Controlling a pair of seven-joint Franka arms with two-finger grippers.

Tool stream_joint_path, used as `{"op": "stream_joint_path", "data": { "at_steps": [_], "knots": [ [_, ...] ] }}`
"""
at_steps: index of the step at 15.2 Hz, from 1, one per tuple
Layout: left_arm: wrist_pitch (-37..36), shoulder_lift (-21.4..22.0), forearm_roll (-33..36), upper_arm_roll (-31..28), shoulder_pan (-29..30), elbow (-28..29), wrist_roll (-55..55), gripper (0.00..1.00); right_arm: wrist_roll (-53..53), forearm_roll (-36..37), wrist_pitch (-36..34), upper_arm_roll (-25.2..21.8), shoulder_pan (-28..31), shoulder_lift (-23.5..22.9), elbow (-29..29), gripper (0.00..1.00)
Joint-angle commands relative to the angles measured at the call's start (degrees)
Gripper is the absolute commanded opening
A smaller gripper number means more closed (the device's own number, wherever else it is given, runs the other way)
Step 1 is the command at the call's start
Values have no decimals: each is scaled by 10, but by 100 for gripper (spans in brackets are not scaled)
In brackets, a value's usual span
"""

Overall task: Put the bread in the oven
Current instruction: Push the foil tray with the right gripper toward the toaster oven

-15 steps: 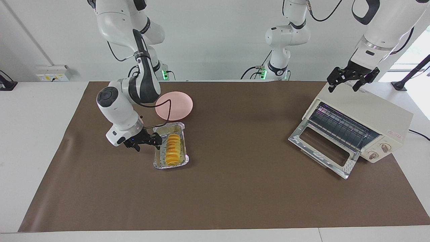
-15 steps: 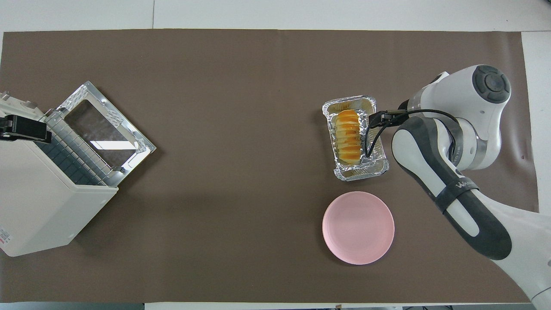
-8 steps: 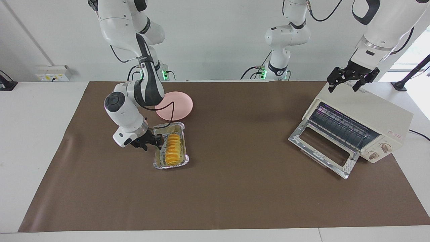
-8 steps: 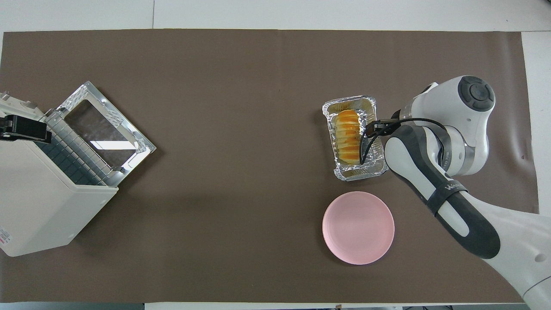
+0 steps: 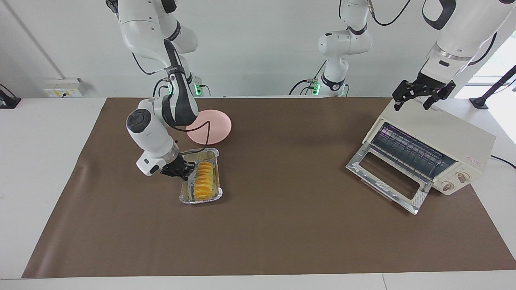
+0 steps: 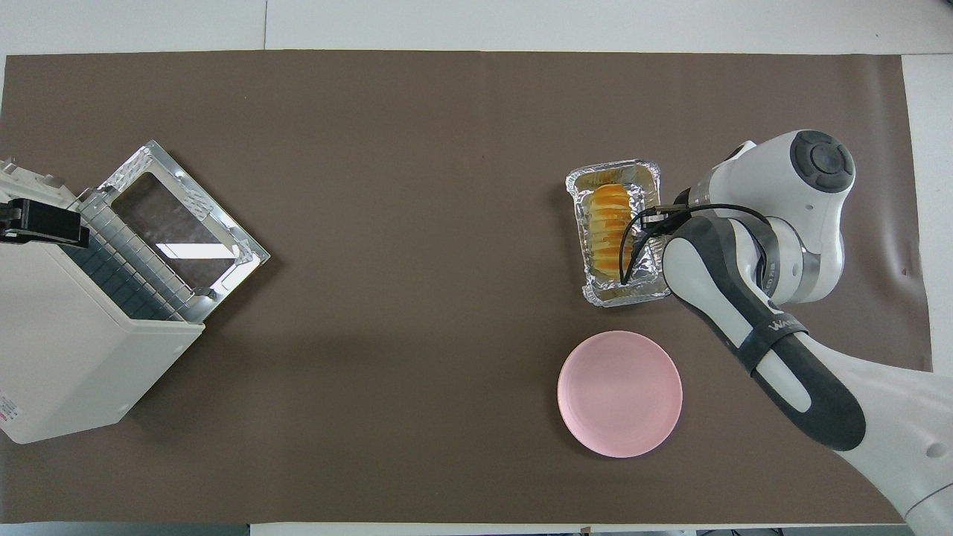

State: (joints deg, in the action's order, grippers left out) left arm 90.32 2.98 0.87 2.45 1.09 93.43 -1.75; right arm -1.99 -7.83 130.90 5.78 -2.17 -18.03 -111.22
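**My right gripper on the foil tray's rim, bread inside**

Facing view: my right gripper is down at the long rim of the foil tray toward the right arm's end of the table, my fingers narrowed onto that rim. The bread lies lengthwise in the tray, which sits on the brown mat, farther from me than the pink plate. My left gripper waits over the top of the oven with its fingers spread apart and holding nothing. The oven's glass door hangs open, the wire rack showing inside.

Overhead view: the bread fills the middle of the foil tray, and my right gripper meets the tray's side rim, partly covered by my own cable. The pink plate lies just beside the tray, nearer to me. The oven stands well apart at the left arm's end, with my left gripper over its top; from here I cannot tell its finger gap.
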Motion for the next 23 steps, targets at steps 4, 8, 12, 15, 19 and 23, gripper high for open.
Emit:
{"op": "stream_joint_path", "data": {
  "at_steps": [4, 8, 12, 15, 19, 23],
  "knots": [
    [9, 8, 2, -1, 1, 11, -4, 100, -74, -46, -74, 49, -25, -3, 131, 0],
    [9, 8, 2, -1, 1, 11, -4, 100, -154, -35, -66, 44, -118, -68, 211, 0],
    [9, 8, 2, -1, 1, 11, -4, 100, -230, -4, -56, 43, -175, -163, 303, 0],
    [9, 8, 2, -1, 1, 11, -4, 100, -273, -4, 5, 42, -213, -202, 306, 0],
    [10, 8, 2, -1, 1, 11, -4, 100, -281, 31, 25, 42, -222, -213, 299, 0],
    [9, 8, 2, -1, 1, 11, -4, 100, -284, 37, 42, 41, -222, -210, 282, 63]
  ]
}}
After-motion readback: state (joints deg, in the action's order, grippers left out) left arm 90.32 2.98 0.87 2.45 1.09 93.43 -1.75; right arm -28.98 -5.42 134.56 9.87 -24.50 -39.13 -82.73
